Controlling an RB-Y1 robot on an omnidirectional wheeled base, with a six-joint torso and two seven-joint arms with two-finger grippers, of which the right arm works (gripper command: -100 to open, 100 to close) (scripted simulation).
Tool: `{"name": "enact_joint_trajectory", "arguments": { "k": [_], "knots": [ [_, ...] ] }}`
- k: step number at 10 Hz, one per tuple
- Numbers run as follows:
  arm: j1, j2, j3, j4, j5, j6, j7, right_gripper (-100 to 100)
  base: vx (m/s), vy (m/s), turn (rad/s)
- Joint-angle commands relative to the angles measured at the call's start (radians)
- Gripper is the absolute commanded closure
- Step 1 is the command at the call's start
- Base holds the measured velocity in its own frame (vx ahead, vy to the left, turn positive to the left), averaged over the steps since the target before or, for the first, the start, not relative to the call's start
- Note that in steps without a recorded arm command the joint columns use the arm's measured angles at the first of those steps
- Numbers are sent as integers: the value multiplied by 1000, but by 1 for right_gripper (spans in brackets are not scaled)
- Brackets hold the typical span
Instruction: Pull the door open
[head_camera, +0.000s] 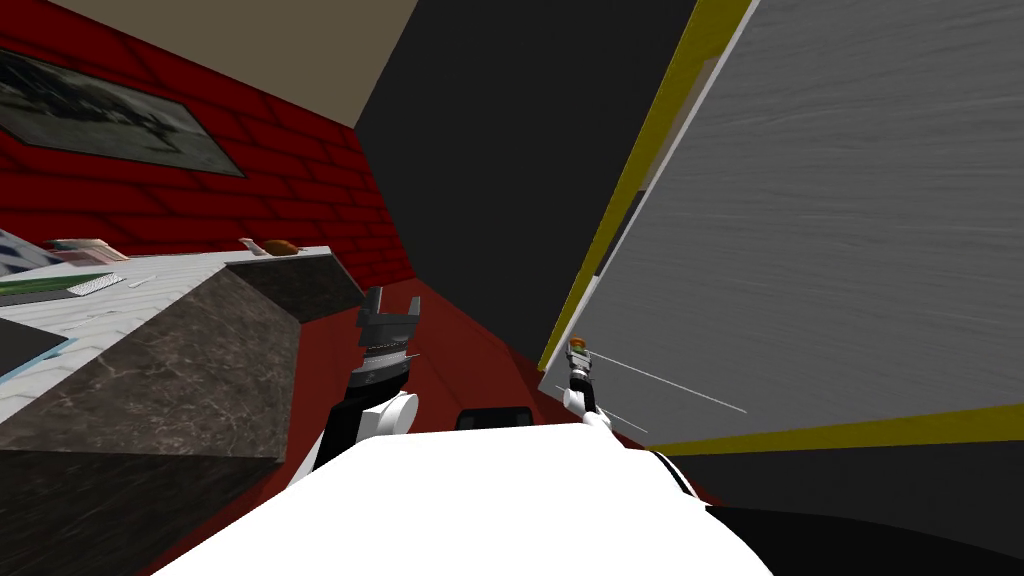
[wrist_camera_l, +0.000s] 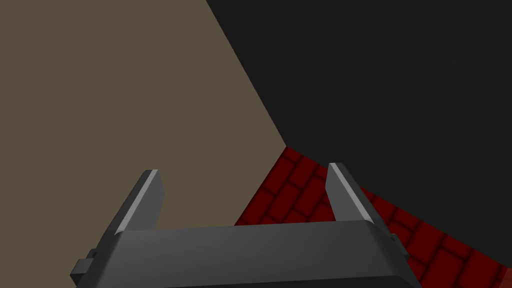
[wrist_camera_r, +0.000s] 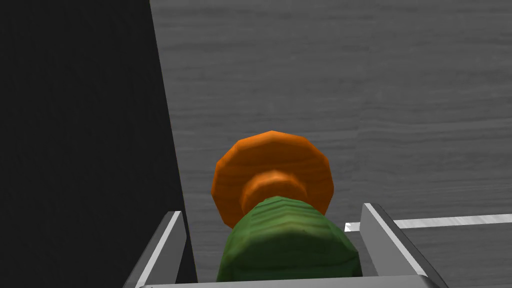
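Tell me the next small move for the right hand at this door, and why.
Probably close the right hand on the green knob before any pull. Its fingers stand open on either side of the knob, a gap showing beside one, so nothing is gripped yet. The knob sits on an orange plate on the grey door.

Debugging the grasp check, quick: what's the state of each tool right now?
Left tool: open, empty.
Right tool: open, straddling the door knob, not pressing its sides.

Red brick wall (head_camera: 300, 190), framed picture (head_camera: 100, 115), dark marbled counter (head_camera: 180, 370) (pale top).
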Motion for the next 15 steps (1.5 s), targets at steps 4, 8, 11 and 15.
{"name": "enact_joint_trajectory", "arguments": {
  "k": [4, 8, 11, 15],
  "knots": [
    [0, 0, 0, 0, 0, 0, 0, 100, 2, -5, -2],
    [7, -9, 17, -2, 10, 1, -19, 100, -34, -3, 27],
    [17, -22, 46, -9, 27, -2, -53, 100, -225, -22, 103],
    [34, -46, 101, -21, 59, -7, -116, 100, -270, -7, 116]
  ]
}}
